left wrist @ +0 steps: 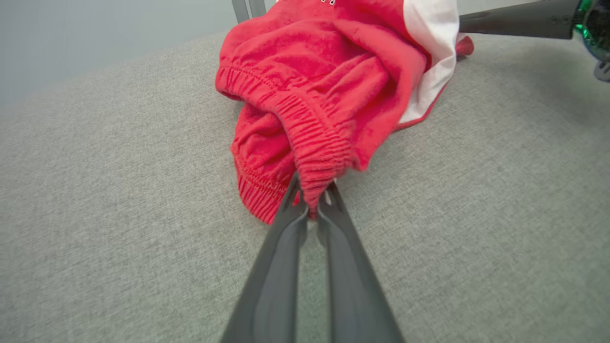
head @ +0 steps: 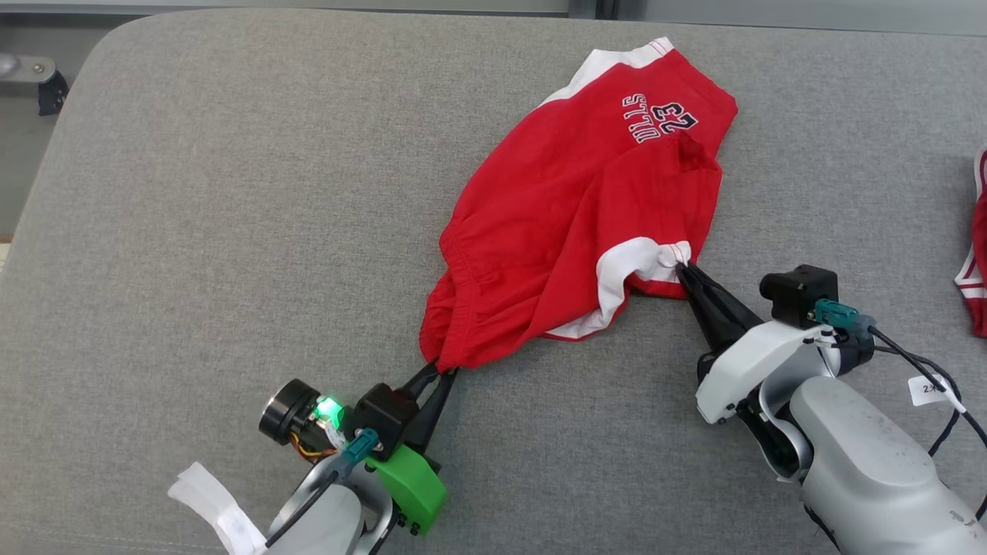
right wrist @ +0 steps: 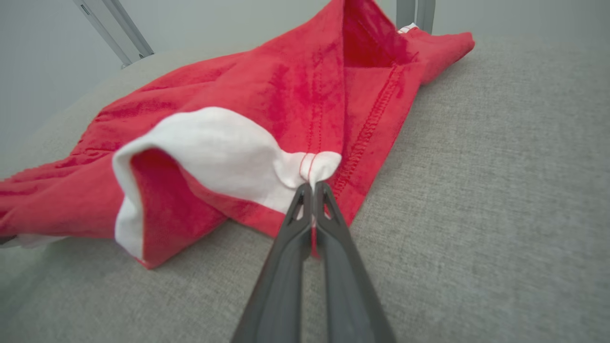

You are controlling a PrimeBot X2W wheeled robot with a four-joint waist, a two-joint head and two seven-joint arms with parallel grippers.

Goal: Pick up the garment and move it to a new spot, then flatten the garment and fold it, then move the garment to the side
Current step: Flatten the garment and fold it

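The garment (head: 586,208) is a pair of red shorts with white trim and dark lettering, lying rumpled on the grey padded table (head: 231,231). My left gripper (head: 441,371) is shut on its elastic waistband at the near left corner; the left wrist view shows the gathered waistband (left wrist: 314,157) pinched between the fingertips of that gripper (left wrist: 312,197). My right gripper (head: 683,267) is shut on the white hem of a leg opening. In the right wrist view the white cuff (right wrist: 224,147) bunches at that gripper's (right wrist: 312,188) tips.
Another red and white cloth (head: 978,247) lies at the table's right edge. A white paper tag (head: 216,509) hangs by my left forearm. Open grey surface spreads to the left and front of the garment.
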